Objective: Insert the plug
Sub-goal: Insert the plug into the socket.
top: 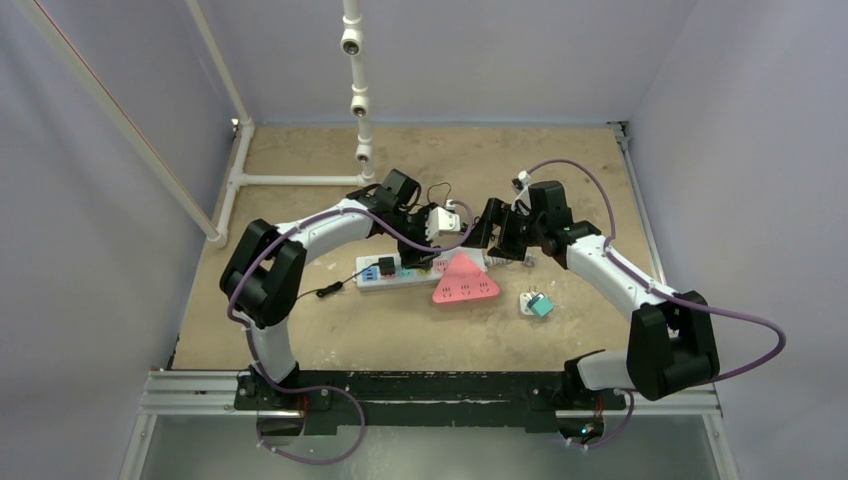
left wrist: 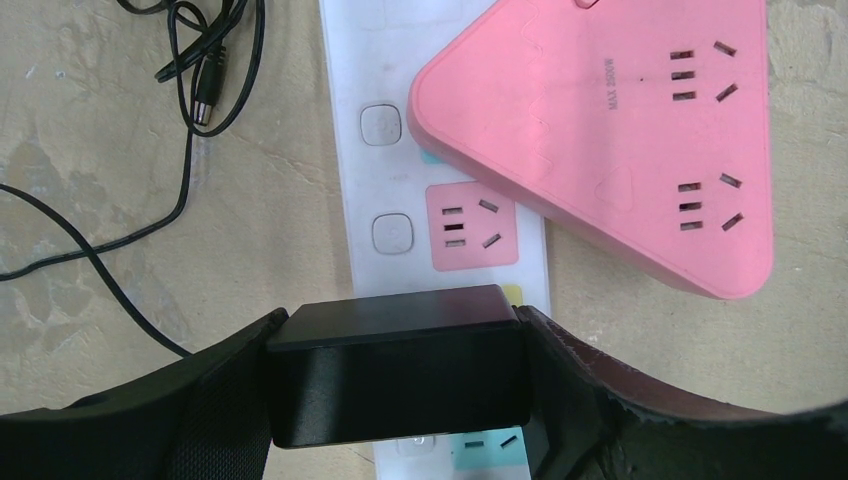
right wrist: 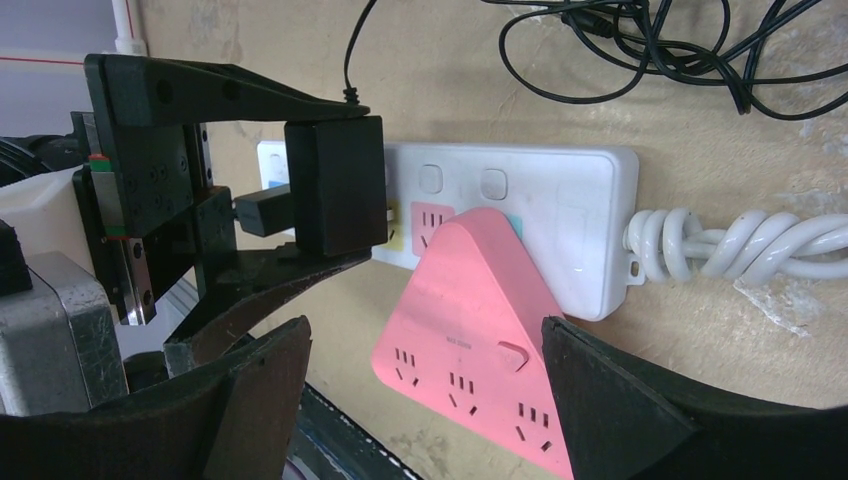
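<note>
Nearest the arm bases, a small white-and-teal adapter (top: pixel 537 305) lies alone on the sandy table (top: pixel 300 330), well apart from both arms and to the right of the pink triangular strip (top: pixel 465 283). That pink strip rests flat, one corner overlapping the white power strip (top: pixel 420 272) just behind it. The right gripper (right wrist: pixel 425 340) hangs over the pink strip with its jaws spread wide and nothing between them but the pink housing below. Neither finger (right wrist: pixel 640 410) touches that housing. Beside it, the left gripper (left wrist: pixel 398 390) is clamped on the black plug (right wrist: pixel 335 185), a boxy block pinched on two opposite faces by its fingers (left wrist: pixel 200 400) and carried squarely over the white power strip. The plug sits over the socket with the yellow panel, next to the pink-panelled socket (left wrist: pixel 470 227). Its underside is hidden, so whether the prongs have entered cannot be told. Further along the white strip a second, smaller black adapter (top: pixel 387 266) is seated near the left end. A thin black cable (left wrist: pixel 185 120) loops on the table beyond, and a coiled white cord (right wrist: pixel 740 245) leaves the strip's right end.
</note>
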Robot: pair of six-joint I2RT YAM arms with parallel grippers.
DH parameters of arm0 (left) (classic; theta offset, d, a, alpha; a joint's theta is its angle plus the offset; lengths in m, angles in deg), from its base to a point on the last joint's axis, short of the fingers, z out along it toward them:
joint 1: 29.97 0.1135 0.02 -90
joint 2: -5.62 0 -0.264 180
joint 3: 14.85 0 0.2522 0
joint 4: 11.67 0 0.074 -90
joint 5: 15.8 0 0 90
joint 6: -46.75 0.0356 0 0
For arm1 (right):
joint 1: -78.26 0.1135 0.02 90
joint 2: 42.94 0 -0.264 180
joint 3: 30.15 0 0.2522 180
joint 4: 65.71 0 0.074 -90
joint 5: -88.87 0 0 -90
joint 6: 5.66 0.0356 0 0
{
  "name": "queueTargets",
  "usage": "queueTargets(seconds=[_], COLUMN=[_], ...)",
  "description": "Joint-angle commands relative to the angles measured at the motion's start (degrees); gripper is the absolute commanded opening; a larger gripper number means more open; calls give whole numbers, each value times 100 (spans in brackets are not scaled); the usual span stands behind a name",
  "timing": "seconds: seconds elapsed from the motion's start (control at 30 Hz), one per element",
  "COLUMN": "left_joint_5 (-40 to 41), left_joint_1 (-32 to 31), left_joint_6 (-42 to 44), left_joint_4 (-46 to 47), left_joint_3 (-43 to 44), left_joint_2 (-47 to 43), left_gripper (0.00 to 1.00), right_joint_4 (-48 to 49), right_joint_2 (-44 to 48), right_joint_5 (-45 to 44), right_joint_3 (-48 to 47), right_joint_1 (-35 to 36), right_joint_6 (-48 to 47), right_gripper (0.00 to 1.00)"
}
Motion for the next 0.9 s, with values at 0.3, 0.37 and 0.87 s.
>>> queueTargets(seconds=[0.3, 0.37, 0.87], left_joint_5=[58, 33, 224], left_joint_1=[210, 201, 50], left_joint_6=[370, 310, 269], left_joint_4=[-324, -269, -105], left_joint_3=[-141, -159, -529], left_joint_2=[-187, -176, -223], left_gripper=[0, 0, 0], right_joint_4=[231, 216, 202], right_joint_2=[-47, -31, -72], right_joint_5=[189, 182, 150], right_joint_3=[69, 68, 69], right_joint_1=[-25, -25, -25], right_joint_6=[19, 24, 15], right_gripper=[87, 87, 87])
